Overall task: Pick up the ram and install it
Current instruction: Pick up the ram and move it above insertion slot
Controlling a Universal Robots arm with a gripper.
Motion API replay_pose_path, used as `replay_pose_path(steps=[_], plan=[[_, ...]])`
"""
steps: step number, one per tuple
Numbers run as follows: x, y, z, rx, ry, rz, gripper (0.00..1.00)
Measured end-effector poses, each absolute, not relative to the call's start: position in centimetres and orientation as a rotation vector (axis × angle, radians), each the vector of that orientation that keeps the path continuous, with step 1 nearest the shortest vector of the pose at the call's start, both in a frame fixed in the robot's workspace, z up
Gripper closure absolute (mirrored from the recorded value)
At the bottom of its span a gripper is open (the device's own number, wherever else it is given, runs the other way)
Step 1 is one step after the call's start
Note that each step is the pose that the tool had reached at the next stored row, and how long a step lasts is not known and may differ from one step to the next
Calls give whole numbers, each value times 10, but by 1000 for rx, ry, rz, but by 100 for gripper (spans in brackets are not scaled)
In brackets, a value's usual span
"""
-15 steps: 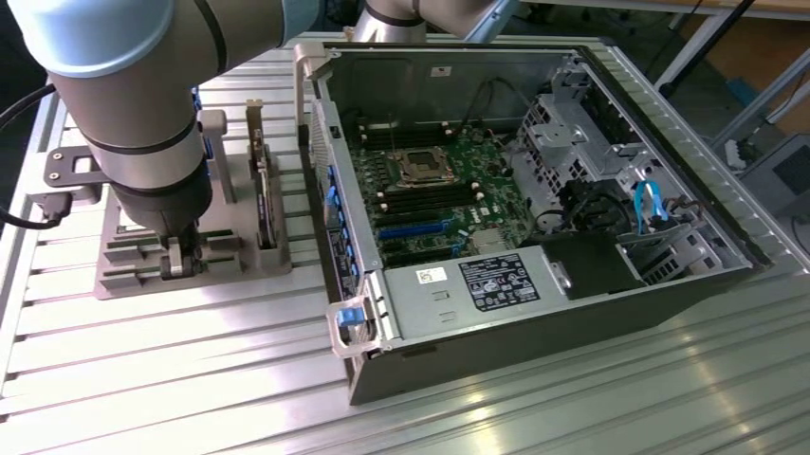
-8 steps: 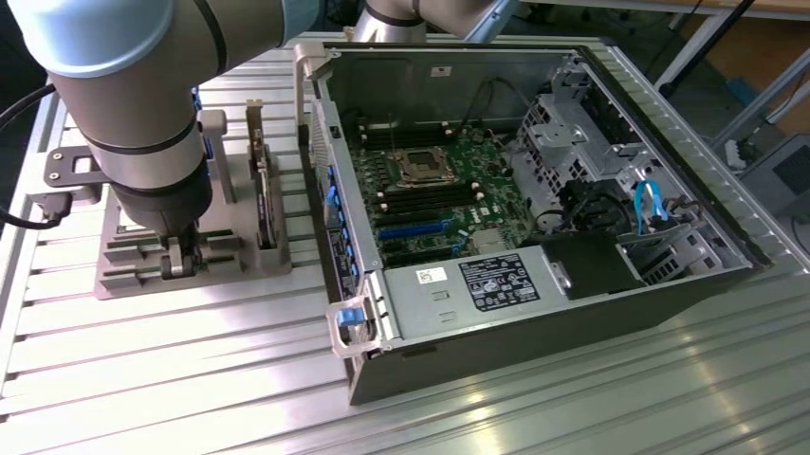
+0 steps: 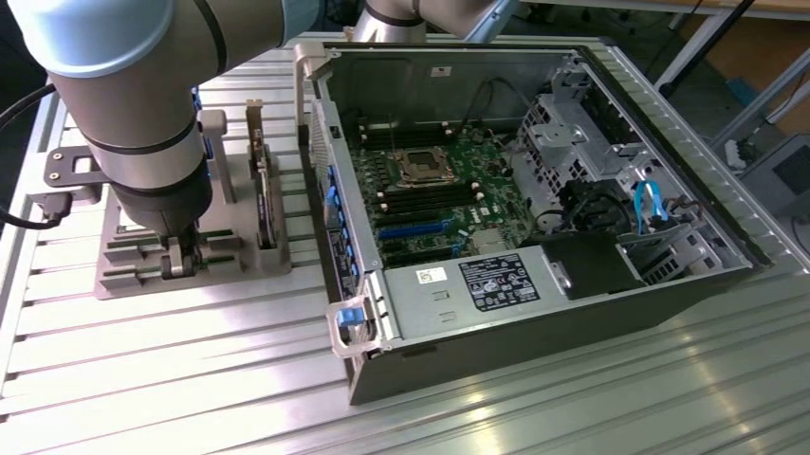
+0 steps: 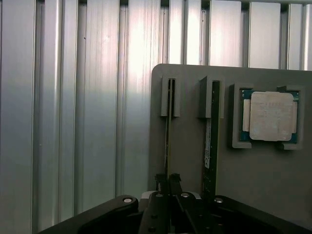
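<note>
The arm [image 3: 127,95] is reaching straight down at the exterior view's left, and its claw [image 3: 177,258] is sitting low over a grey holder tray [image 3: 228,275] that is lying on the ribbed metal table [image 3: 127,360]. In the wrist view the claw [image 4: 168,184] is pinching its two dark fingers [image 4: 161,181] close together on either side of the ram [image 4: 168,126], so it is looking clamped on that stick's near end. The ram is standing on its thin edge in the tray [image 4: 190,161], and its far end is resting in a small upright slot. It is seated in the tray, not lifted out. Just beside it, in the neighbouring slot, a darker, thicker card [image 4: 210,141] is standing on edge and running parallel to the ram without touching it. In the exterior view that card [image 3: 262,194] is showing as a low stick just behind the ram. Past the card, in a square pocket of the tray, a silver processor chip [image 4: 270,116] is lying flat. The table [image 4: 73,122] is showing bright ribs beside the tray. At the exterior view's right, near the tray, an open computer case [image 3: 443,284] is lying on its side with the green motherboard [image 3: 431,199] facing up, and a bundle of cables and a blue strap are sitting at its far side.
</note>
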State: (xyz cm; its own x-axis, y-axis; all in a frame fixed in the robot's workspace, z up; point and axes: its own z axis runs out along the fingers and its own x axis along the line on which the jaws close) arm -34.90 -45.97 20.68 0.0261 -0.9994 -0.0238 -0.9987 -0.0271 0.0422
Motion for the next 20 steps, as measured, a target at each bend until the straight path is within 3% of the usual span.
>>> replay_pose_path(steps=[20], plan=[[-349, -460, 207, 2208, -2218, -75, 88]])
